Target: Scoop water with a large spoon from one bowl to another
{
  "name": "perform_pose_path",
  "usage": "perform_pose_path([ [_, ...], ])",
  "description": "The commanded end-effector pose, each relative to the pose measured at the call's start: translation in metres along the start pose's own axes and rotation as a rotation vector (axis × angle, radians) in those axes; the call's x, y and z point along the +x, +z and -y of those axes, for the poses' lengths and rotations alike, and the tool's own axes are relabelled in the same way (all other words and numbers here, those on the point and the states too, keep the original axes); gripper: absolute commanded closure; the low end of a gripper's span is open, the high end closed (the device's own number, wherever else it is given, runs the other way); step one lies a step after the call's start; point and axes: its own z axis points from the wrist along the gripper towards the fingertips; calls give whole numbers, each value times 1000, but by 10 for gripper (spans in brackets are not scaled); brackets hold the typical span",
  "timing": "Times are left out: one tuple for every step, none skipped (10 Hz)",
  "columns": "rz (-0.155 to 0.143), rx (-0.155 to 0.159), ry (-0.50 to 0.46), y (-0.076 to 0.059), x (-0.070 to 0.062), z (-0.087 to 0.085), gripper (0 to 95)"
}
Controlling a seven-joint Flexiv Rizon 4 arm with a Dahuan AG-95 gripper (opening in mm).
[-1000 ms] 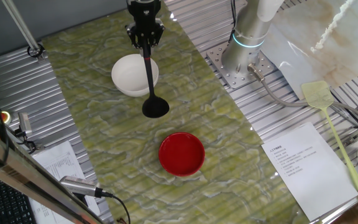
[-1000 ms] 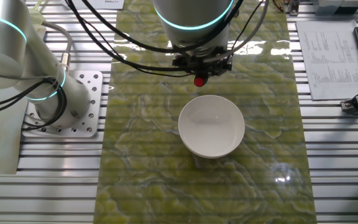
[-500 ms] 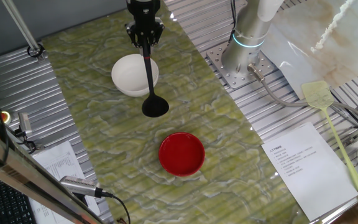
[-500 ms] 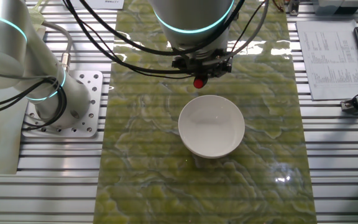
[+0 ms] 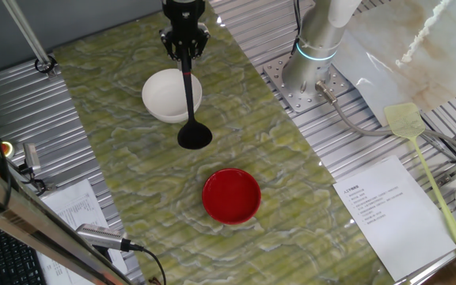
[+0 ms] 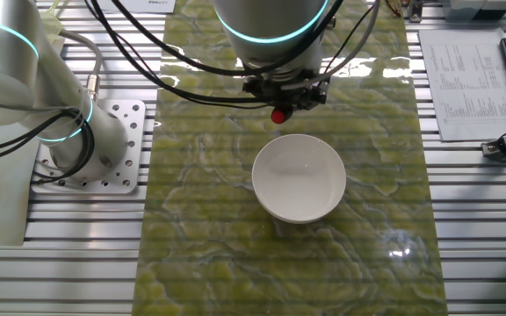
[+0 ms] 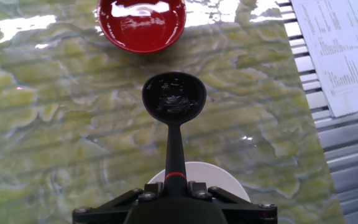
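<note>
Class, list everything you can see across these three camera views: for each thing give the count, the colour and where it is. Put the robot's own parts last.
Red bowl: one, bright red, on the green mat, nearer the printed sheets.
White bowl: one, plain white, on the mat, below the claw.
Large spoon: one, black, held by its handle, scoop hanging between the two bowls with a wet glint inside.
Mat: one, green marbled, covering the table's middle.
Fly swatter: one, pale yellow, on the metal table edge beside one sheet.
Printed sheets: two, white with text, one on either side of the mat.
Robot base: one, silver with a lit ring, bolted beside the mat.
Claw: one, black, shut on the spoon's handle.
</note>
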Motion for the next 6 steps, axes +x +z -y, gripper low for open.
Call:
perform_pose_path([
  [-1,0,12,0,0,1,950],
  [-1,2,28,0,0,1,950],
  [-1,3,30,0,0,1,950],
  [-1,4,34,0,0,1,950],
  [-2,6,38,0,0,1,950],
  [-4,8,40,0,1,1,950],
])
